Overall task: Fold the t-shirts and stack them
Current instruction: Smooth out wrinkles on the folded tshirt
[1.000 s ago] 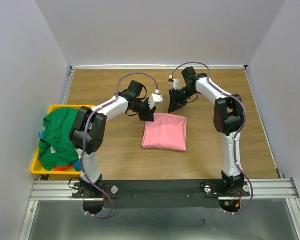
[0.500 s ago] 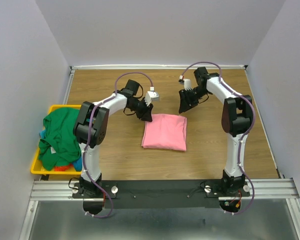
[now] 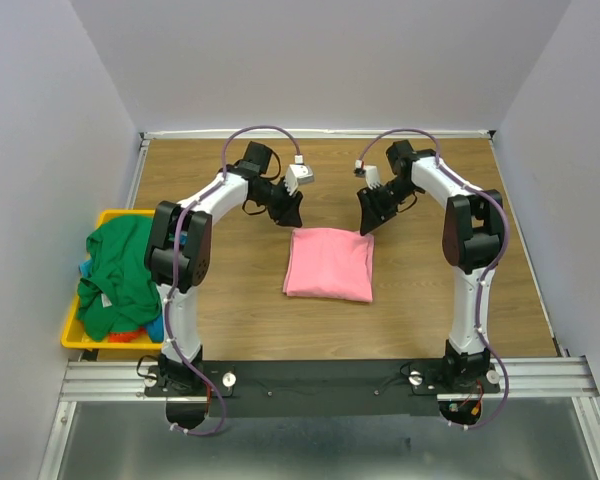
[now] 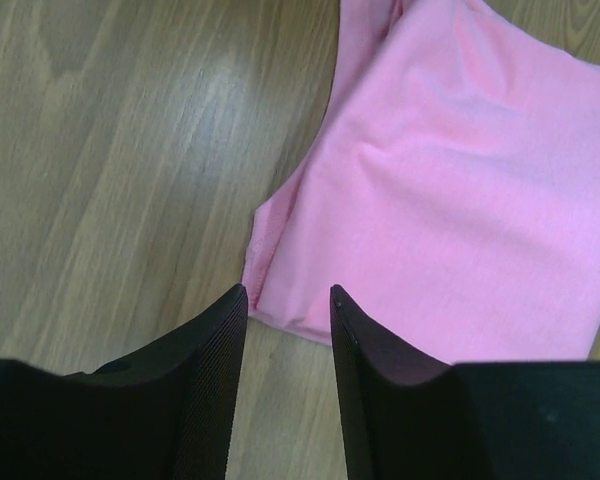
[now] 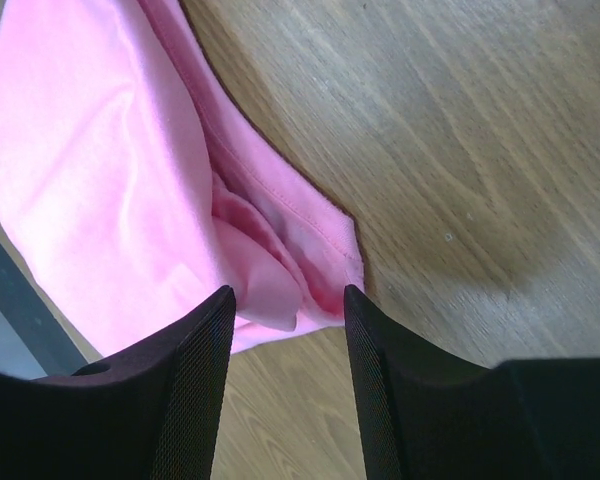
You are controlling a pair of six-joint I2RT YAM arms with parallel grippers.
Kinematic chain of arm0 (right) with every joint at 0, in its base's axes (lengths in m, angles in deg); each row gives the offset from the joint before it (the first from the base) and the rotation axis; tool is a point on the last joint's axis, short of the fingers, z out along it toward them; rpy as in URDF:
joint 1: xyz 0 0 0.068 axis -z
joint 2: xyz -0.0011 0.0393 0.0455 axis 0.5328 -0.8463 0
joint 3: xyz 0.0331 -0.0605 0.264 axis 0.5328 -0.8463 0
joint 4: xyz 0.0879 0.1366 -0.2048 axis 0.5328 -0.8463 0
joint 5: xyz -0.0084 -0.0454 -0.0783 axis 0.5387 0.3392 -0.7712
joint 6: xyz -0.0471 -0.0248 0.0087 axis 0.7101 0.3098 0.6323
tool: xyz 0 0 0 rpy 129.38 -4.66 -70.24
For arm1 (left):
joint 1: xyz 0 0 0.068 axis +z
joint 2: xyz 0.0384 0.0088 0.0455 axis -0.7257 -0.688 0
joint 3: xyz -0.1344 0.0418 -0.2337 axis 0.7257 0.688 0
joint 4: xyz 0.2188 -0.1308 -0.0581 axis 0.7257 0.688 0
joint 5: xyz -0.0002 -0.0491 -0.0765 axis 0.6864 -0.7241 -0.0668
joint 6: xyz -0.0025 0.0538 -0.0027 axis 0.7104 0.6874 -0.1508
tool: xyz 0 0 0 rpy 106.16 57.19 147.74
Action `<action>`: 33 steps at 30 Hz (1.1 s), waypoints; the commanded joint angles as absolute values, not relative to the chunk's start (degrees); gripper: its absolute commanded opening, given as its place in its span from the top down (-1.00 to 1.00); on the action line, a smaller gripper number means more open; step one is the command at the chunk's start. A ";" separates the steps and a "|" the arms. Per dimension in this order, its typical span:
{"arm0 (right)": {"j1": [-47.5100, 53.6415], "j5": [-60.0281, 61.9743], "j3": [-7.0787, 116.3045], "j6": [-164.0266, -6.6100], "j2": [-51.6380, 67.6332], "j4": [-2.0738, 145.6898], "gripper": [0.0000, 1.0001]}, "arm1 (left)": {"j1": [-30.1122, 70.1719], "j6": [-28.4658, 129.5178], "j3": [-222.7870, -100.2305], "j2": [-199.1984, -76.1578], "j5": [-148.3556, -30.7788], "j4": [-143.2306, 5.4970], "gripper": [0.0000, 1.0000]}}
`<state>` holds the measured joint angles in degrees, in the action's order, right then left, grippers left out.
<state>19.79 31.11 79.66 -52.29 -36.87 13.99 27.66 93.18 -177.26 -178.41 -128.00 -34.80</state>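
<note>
A pink t-shirt [image 3: 330, 264] lies folded into a rectangle on the wooden table [image 3: 420, 300]. My left gripper [image 3: 292, 212] hovers open and empty just beyond its far left corner; the left wrist view shows that corner [image 4: 460, 190] ahead of the fingers. My right gripper [image 3: 365, 222] hovers open and empty just beyond the far right corner, and the right wrist view shows the layered folded edge [image 5: 130, 170] between the fingers. A green t-shirt [image 3: 120, 275] is bunched in the yellow bin [image 3: 72, 338] at the left, with bits of blue and orange cloth under it.
The bin stands at the table's left edge. Grey walls enclose the table on three sides. A metal rail [image 3: 330, 375] with the arm bases runs along the near edge.
The right gripper has moved to the right, and the left one has drawn back from the pink shirt's far edge towards the back of the table. The left one has lifted off the corner. The shirt lies still.
</note>
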 commanded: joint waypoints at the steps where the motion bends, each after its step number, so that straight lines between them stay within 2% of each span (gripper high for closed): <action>1: 19.63 31.39 78.30 -49.41 -35.99 11.94 -0.10 | 27.54 95.67 -179.77 -181.88 -126.22 -31.70 0.05; 3: 19.71 30.95 77.68 -48.71 -35.38 11.58 -0.16 | 27.54 96.20 -180.48 -182.50 -126.57 -30.47 0.04; 4: 19.63 30.86 77.51 -48.62 -35.20 11.50 -0.36 | 27.54 96.47 -180.66 -183.03 -126.66 -30.03 0.04; 5: 19.71 30.95 77.59 -48.45 -35.11 11.32 -0.39 | 27.54 96.99 -180.74 -183.21 -126.74 -29.42 0.03; 22: 21.82 38.33 83.74 -46.69 -34.94 6.93 -0.32 | 27.54 97.79 -181.19 -184.53 -127.18 -29.15 0.05; 33: 21.82 37.89 81.99 -39.92 -36.95 6.66 -0.32 | 27.54 99.46 -182.85 -185.67 -127.71 -27.13 0.05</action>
